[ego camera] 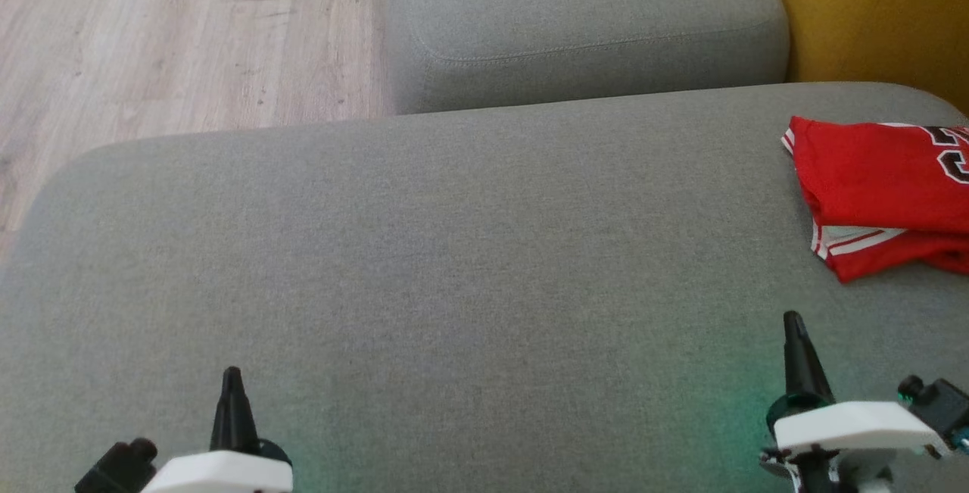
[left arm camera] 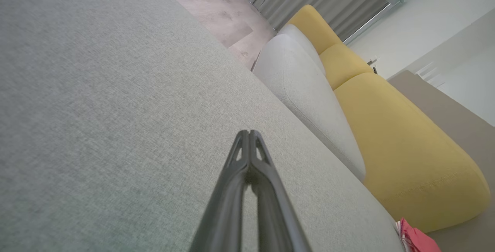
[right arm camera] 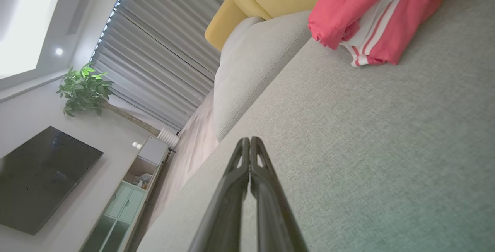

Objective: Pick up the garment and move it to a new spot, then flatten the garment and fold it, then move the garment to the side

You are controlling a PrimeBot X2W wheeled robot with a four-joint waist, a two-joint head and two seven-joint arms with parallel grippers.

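Grey upholstery dominates the head view: a broad seat cushion (ego camera: 454,251) runs across it, with another grey cushion (ego camera: 575,23) behind and yellow upholstery (ego camera: 870,8) in the upper right corner. Pale wooden floor (ego camera: 151,39) shows at the upper left. The garment (ego camera: 878,182) — a red jersey with white trim and part of a dark number — lies folded on the broad cushion at its far right, partly cut off by the frame edge and near the yellow upholstery. Both arms sit low over the near side of the seat cushion, well apart from each other. The right gripper (ego camera: 793,326) is the closer to the garment but apart from it; its 2 fingers are pressed together at the tips and hold nothing, as the right wrist view shows plainly. The left gripper (ego camera: 232,379), at the lower left and far from the garment, is likewise closed on nothing — its fingertips meet over bare grey fabric.
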